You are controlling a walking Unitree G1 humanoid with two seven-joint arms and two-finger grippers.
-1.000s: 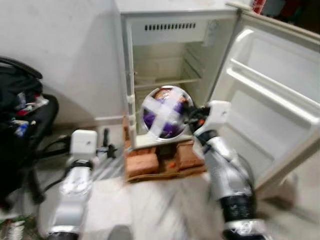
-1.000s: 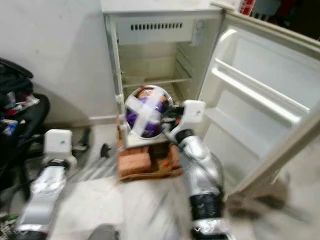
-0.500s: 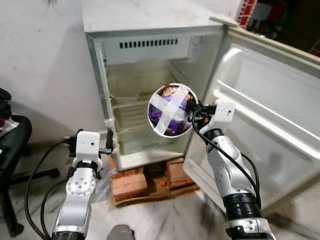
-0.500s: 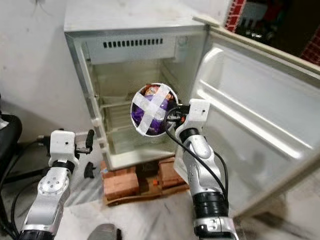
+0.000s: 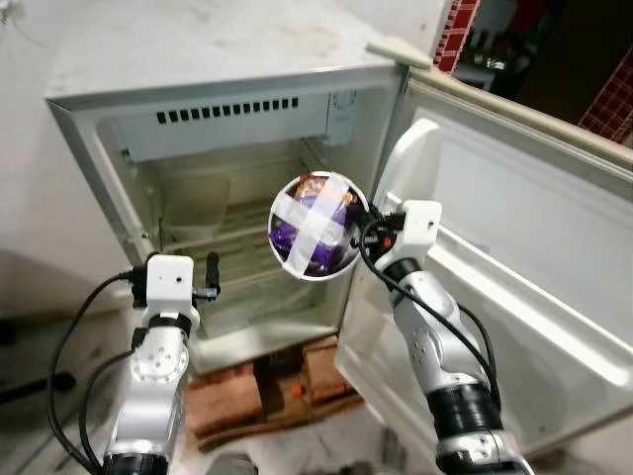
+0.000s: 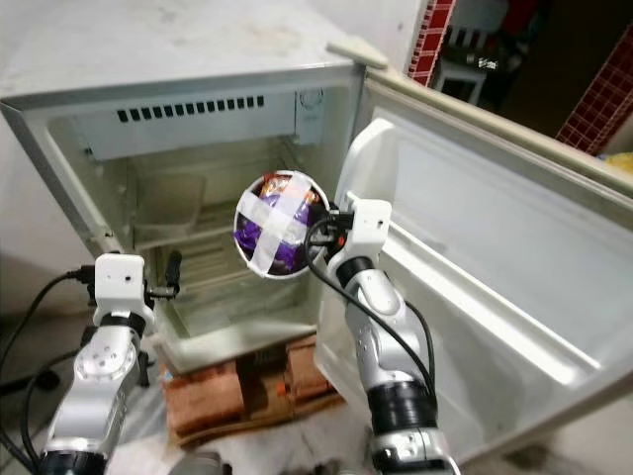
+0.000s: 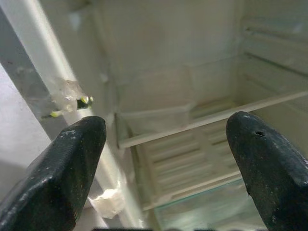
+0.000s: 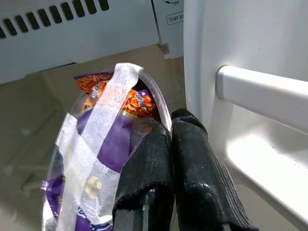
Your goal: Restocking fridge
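A round bowl (image 5: 313, 239) crossed with white tape holds purple and orange snack packets. My right gripper (image 5: 362, 230) is shut on its rim and holds it up in front of the open fridge (image 5: 208, 99). In the right wrist view the black fingers (image 8: 166, 168) pinch the bowl's rim (image 8: 154, 94) beside the door's shelf rail (image 8: 260, 91). My left gripper (image 5: 211, 277) is open, low at the fridge's left front edge. In the left wrist view its fingers (image 7: 72, 159) frame the white shelves (image 7: 202, 120) with nothing between them.
The fridge door (image 5: 524, 257) swings wide open to the right, close to my right arm. The fridge stands on bricks (image 5: 247, 391) and a board. A red brick pillar (image 5: 457, 25) is behind. Cables (image 5: 69, 336) trail from my left arm.
The camera has come closer and risen, so the fridge looms larger. The bowl stays held in my right gripper, now nearer the fridge opening. My left gripper has reached the fridge's front edge.
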